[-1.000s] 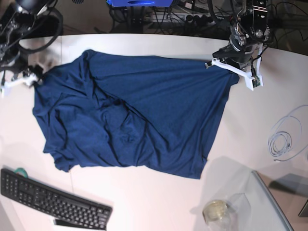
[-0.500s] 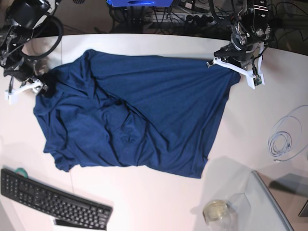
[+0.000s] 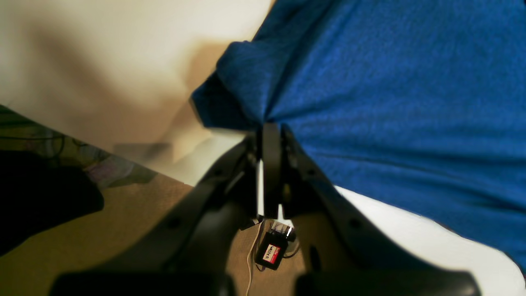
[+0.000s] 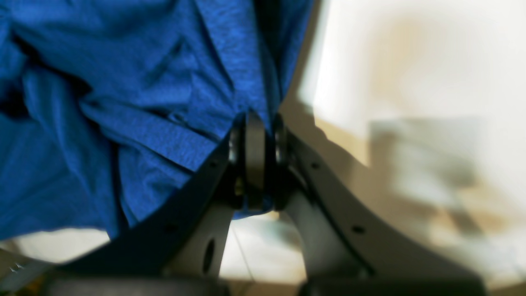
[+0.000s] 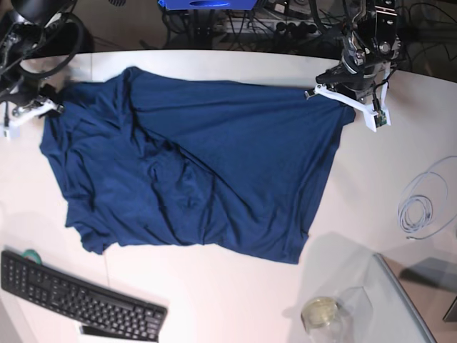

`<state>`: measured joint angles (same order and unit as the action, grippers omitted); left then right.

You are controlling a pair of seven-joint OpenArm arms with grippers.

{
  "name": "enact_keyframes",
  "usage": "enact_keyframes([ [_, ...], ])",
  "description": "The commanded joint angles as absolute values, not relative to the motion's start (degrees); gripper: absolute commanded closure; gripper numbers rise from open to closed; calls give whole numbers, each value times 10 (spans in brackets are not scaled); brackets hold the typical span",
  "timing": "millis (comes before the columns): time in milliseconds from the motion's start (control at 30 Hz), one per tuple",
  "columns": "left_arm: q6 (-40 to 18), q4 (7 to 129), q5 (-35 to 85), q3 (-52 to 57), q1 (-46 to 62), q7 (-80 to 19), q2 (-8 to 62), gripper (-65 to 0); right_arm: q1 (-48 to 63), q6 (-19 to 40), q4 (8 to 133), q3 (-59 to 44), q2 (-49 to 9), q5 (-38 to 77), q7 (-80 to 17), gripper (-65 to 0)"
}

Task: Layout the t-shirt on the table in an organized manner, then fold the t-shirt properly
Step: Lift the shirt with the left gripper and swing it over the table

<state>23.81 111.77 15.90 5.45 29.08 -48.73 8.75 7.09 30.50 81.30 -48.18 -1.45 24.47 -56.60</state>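
Since earlier frames: right gripper point(image 5: 44, 108) gone from open to clamped on t-shirt point(image 5: 193, 171) edge, cloth drawn outward there. Left gripper point(image 5: 335, 93) still pinching opposite corner. One t-shirt, spread wrinkled on table point(image 5: 235, 300); two grippers; one keyboard point(image 5: 75, 296).

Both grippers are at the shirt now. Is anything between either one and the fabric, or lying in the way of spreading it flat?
Nothing visible. The left gripper and right gripper are each shut on an edge of the t-shirt. The keyboard, cable coil and round dish lie apart from the cloth on the table.
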Motion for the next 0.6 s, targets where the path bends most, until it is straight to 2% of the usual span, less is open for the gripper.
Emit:
enact_keyframes([
  [0, 238, 1130, 156, 56, 298, -480, 90, 0, 70, 308, 858, -483, -20, 257, -567, 0],
  [233, 237, 1136, 157, 55, 254, -488, 91, 0, 80, 307, 1020, -476, -18, 257, -619, 0],
  [333, 237, 1138, 158, 30, 189, -560, 91, 0, 45, 301, 1025, -452, -31, 252, -647, 0],
  [467, 238, 1137, 158, -17, 115, -598, 84, 0, 21, 235, 1024, -404, -46, 253, -659, 0],
  [567, 238, 1135, 157, -23, 83, -605, 71, 0, 7, 213, 1020, -393, -46, 253, -659, 0],
])
